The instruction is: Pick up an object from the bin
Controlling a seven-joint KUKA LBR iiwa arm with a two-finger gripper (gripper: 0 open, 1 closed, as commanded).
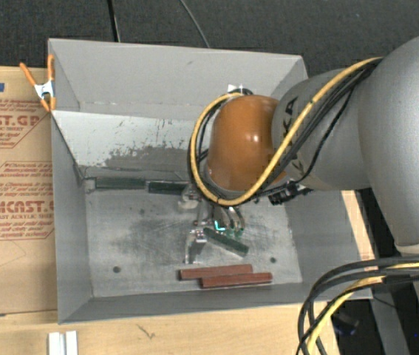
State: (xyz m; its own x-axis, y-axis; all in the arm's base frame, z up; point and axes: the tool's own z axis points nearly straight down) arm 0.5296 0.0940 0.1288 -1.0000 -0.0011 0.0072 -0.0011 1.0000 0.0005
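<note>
My gripper (pixel 203 235) hangs low over the middle of the bin floor, just below the orange dome on the wrist. A small dark green block (pixel 233 244) lies tilted right beside it, on its right and partly under it. Whether the gripper touches the block I cannot tell. Two reddish-brown flat sticks (pixel 225 276) lie side by side along the near wall, a little below the gripper.
A long dark green bar (pixel 141 186) lies along the foot of the bin's back wall, left of the gripper. The arm and its cables cover the bin's right side. The left half of the floor is bare grey metal.
</note>
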